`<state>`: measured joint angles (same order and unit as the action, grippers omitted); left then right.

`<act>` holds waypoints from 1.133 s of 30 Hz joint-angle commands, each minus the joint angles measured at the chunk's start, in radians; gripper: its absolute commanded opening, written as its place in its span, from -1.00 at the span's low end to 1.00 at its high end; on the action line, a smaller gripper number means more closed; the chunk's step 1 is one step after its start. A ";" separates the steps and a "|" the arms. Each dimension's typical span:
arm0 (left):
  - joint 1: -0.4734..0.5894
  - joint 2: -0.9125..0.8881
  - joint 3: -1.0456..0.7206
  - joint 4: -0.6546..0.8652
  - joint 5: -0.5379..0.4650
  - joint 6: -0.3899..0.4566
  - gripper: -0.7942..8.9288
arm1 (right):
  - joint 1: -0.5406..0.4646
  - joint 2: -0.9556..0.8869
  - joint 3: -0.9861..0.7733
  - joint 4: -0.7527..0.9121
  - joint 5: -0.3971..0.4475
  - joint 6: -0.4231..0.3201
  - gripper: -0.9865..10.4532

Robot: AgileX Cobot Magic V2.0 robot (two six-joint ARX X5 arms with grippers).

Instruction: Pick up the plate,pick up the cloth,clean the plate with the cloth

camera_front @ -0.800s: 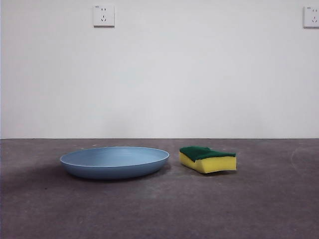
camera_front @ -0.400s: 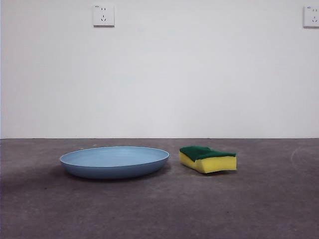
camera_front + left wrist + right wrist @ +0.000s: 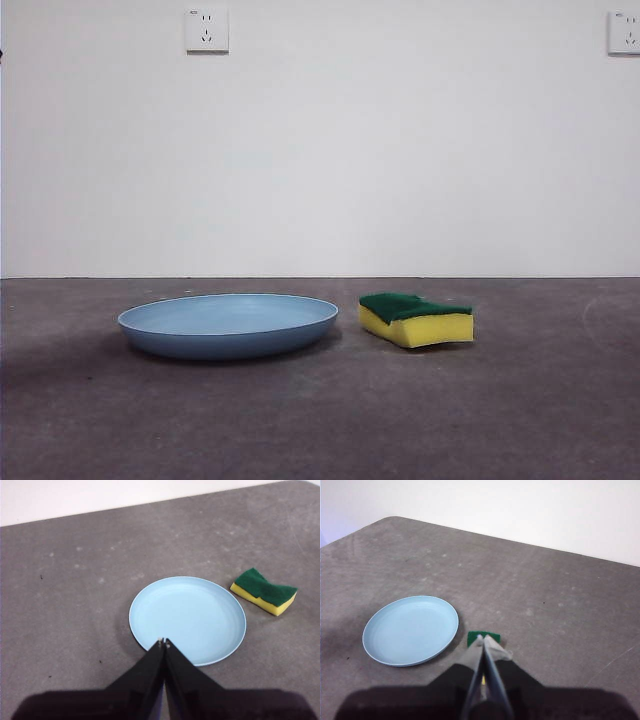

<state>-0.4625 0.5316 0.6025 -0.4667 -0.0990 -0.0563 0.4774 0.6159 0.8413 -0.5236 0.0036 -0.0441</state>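
Observation:
The light-blue plate (image 3: pixel 229 324) lies flat on the grey table, left of centre in the front view. Just to its right rests the cloth (image 3: pixel 416 319), a yellow sponge block with its green layer facing up. Neither arm shows in the front view. My left gripper (image 3: pixel 163 642) hangs high above the table, shut and holding nothing, over the near part of the plate (image 3: pixel 188 618); the cloth (image 3: pixel 264 591) lies beyond it. My right gripper (image 3: pixel 483 637) is shut as well, high over the cloth (image 3: pixel 483 638), whose green corner peeks past the tips; the plate (image 3: pixel 410 629) lies beside it.
The dark grey table (image 3: pixel 540 410) ends at a white wall (image 3: pixel 400 150) with two power sockets (image 3: pixel 206 29) mounted high up. The wrist views show the table's rounded far corners.
The plate's picture sits a touch further left in the front view than a second ago, as do the wall sockets. Otherwise nothing has visibly moved.

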 commanded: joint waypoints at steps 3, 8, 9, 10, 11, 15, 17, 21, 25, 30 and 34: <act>-0.002 0.021 -0.004 -0.003 -0.002 -0.007 -0.84 | 0.002 -0.001 -0.005 0.006 0.003 0.005 -0.82; 0.000 0.019 -0.004 0.017 -0.005 0.093 -0.84 | 0.002 -0.001 -0.005 0.006 0.003 0.005 -0.82; 0.008 0.006 -0.004 0.037 -0.006 0.116 -0.84 | 0.002 -0.001 -0.005 0.006 0.003 0.005 -0.82; 0.017 -0.005 -0.004 0.059 -0.002 0.140 -0.84 | 0.002 -0.001 -0.005 0.006 0.003 0.005 -0.82; 0.031 -0.018 -0.005 0.089 0.001 0.158 -0.84 | 0.002 -0.001 -0.005 0.006 0.003 0.005 -0.82; 0.124 -0.075 -0.015 0.201 0.057 0.153 -0.84 | 0.002 -0.001 -0.005 0.006 0.003 0.005 -0.82; 0.184 -0.106 -0.036 0.250 0.117 0.154 -0.84 | 0.002 -0.001 -0.005 0.006 0.003 0.005 -0.82; 0.295 -0.180 -0.121 0.296 0.180 0.143 -0.84 | 0.002 -0.001 -0.005 0.006 0.003 0.005 -0.82; 0.380 -0.273 -0.230 0.297 0.187 0.128 -0.84 | 0.002 -0.001 -0.005 0.006 0.003 0.005 -0.82; 0.447 -0.370 -0.383 0.330 0.187 0.101 -0.84 | 0.002 -0.001 -0.005 0.006 0.003 0.005 -0.82; 0.473 -0.424 -0.483 0.344 0.186 0.080 -0.84 | 0.002 -0.001 -0.005 0.006 0.003 0.005 -0.82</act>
<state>0.0051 0.1184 0.1379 -0.1368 0.0860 0.0414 0.4774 0.6159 0.8413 -0.5236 0.0036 -0.0441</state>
